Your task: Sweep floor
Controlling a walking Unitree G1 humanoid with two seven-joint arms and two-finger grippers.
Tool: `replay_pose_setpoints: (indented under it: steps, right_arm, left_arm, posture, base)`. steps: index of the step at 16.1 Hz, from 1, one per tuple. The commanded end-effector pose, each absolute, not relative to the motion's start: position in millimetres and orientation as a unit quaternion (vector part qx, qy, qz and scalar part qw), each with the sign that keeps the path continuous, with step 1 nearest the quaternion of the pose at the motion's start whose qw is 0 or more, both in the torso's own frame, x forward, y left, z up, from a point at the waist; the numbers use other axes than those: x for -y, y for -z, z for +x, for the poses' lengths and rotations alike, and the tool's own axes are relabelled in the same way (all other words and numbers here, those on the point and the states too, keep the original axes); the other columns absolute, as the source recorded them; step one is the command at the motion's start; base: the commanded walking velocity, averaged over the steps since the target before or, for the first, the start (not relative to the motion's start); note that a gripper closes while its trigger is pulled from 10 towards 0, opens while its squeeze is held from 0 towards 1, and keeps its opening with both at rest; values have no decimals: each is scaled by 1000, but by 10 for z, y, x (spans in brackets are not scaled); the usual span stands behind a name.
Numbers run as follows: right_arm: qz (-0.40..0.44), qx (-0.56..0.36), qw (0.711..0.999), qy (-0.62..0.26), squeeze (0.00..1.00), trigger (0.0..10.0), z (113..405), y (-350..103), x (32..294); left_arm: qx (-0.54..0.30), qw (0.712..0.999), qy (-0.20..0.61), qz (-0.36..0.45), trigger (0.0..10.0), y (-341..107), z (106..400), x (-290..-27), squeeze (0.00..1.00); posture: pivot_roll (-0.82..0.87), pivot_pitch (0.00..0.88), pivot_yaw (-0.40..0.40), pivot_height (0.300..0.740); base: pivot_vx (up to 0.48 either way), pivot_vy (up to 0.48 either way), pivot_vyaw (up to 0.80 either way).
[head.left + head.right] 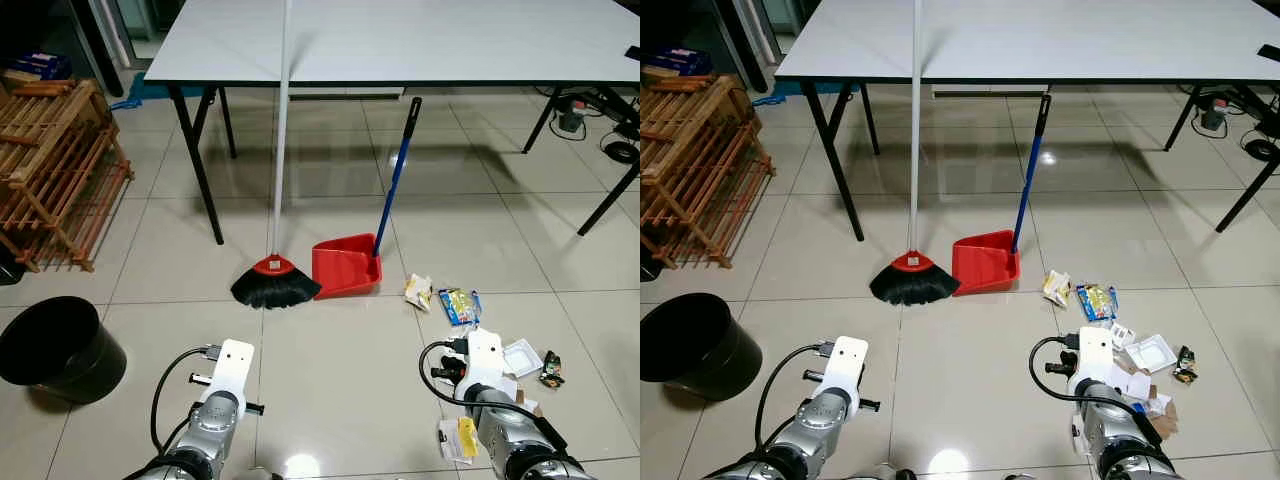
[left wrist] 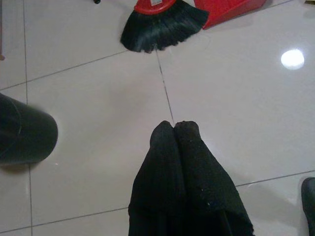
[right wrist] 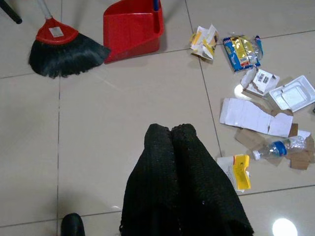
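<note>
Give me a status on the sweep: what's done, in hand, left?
Done: nothing visible; the litter is scattered loose on the tiles. In hand: nothing. The left claw and right claw are both shut and empty above the floor. The broom leans against the table, with the red dustpan beside it. Left: grab the broom, sweep the litter into the dustpan, probably tip it into the black bin.

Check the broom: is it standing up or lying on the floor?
Standing. The broom has its black bristles on the tiles beside the red dustpan, and its white handle rises to lean against the table edge.
</note>
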State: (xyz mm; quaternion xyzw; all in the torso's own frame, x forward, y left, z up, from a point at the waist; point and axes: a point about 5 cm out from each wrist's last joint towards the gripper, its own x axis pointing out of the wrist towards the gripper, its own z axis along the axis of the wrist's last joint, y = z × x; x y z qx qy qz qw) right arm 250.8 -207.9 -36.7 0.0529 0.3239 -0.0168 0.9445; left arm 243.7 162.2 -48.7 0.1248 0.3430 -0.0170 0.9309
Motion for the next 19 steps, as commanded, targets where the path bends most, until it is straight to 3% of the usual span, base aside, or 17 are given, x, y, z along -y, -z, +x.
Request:
replay_pose_setpoints:
  steps: [1,6,7,8,19]
  right_arm:
    - [52,-322,945,21,0,10000,2530,348,2096]
    - [52,-322,945,21,0,10000,2530,348,2096]
    - [51,-322,945,19,0,10000,2547,339,2079]
    - [43,-297,954,-3,0,10000,2624,280,1993]
    - [43,-286,957,-15,0,10000,2645,266,1927]
  left_arm:
    - [-346,929,23,129,10000,495,2428,-1617,0]
    - [-346,929,23,129,10000,495,2428,-1617,0]
    - [-344,930,24,129,10000,484,2444,-1608,0]
    - [-307,945,20,110,10000,395,2543,-1542,0]
    - [-288,952,18,100,10000,349,2588,-1524,0]
  posture:
    - [25,70,2,740]
    - [25,70,2,740]
    - [0,0,0,740]
    - [42,76,-1,740]
    - [42,79,5,740]
  base:
    - [0,0,0]
    - [0,0,0]
    - [0,0,0]
    - [0,0,0]
    - [0,0,0]
